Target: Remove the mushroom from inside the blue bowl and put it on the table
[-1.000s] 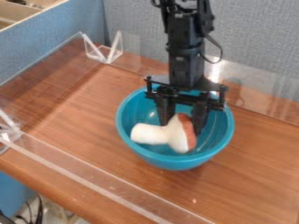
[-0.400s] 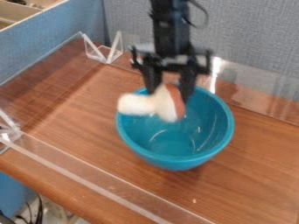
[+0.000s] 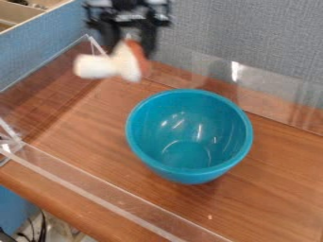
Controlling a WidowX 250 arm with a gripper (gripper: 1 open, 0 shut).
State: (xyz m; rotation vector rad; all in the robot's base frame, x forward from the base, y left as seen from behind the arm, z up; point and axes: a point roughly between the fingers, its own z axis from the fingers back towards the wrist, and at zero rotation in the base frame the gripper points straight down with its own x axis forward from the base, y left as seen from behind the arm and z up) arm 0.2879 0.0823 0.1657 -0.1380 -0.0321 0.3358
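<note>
The mushroom (image 3: 106, 63) hangs in the air over the back left of the table (image 3: 76, 123), its cream stem pointing left and its reddish-brown cap between the fingers. My gripper (image 3: 130, 45) is shut on the cap and points down, blurred by motion. It is up and to the left of the blue bowl (image 3: 190, 138). The bowl stands on the table's middle with nothing inside it.
Low clear acrylic walls (image 3: 76, 194) edge the table at the front, left and back. A clear bracket (image 3: 113, 52) stands at the back left corner, behind the mushroom. A blue panel (image 3: 51, 43) and a grey wall rise behind.
My gripper has lifted the mushroom out of the blue bowl and carried it up and to the left, past the bowl's rim. The bowl has stayed in place.
</note>
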